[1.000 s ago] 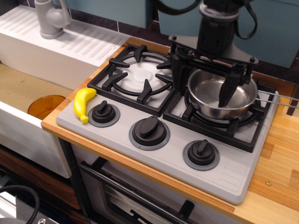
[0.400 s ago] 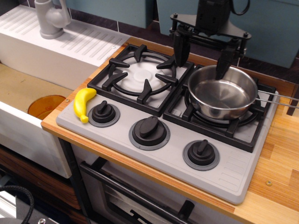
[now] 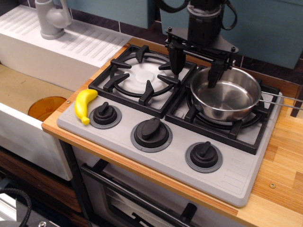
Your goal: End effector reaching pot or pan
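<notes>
The shiny steel pan (image 3: 227, 97) sits on the right burner grate, its thin handle (image 3: 281, 101) pointing right. My black gripper (image 3: 196, 69) hangs over the pan's left rim, its jaws spread wide and empty. The left finger (image 3: 177, 60) is outside the pan, over the gap between the burners. The right finger (image 3: 216, 74) points down just inside the pan's left side. I cannot tell whether either finger touches the rim.
A yellow banana (image 3: 84, 105) lies at the stove's front left corner. Three black knobs (image 3: 151, 133) line the front of the stove. The left burner grate (image 3: 142, 78) is bare. A grey faucet (image 3: 51, 18) and a sink (image 3: 28, 97) are to the left.
The gripper rose out of the pan and shifted left. It has since come down a little, so that its fingers straddle the pan's left rim. The pan has not moved.
</notes>
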Controlling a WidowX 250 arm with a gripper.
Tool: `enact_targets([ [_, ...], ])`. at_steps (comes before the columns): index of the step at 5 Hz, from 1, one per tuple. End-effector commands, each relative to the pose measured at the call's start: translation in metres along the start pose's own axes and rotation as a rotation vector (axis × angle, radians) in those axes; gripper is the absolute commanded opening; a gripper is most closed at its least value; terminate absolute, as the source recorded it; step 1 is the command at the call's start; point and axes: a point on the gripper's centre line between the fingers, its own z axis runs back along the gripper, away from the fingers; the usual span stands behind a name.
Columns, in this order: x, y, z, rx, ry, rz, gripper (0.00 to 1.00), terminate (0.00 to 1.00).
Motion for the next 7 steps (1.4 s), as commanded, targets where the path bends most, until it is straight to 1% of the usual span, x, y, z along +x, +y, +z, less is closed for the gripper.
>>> enact_targets([
  [1, 0.0035, -0.0027, -0.0067, -0.019, -0.057, -0.015, 1.0, 0.0],
  [2, 0.0091, -0.002, -0.0114, -0.036, -0.06, -0.023, 1.0, 0.0],
  [6, 0.0107, -0.0028, -0.0143, -0.035, -0.064, -0.027, 1.0, 0.0],
  [7, 0.0107, -0.0028, -0.0143, -0.035, -0.064, -0.027, 1.0, 1.0],
])
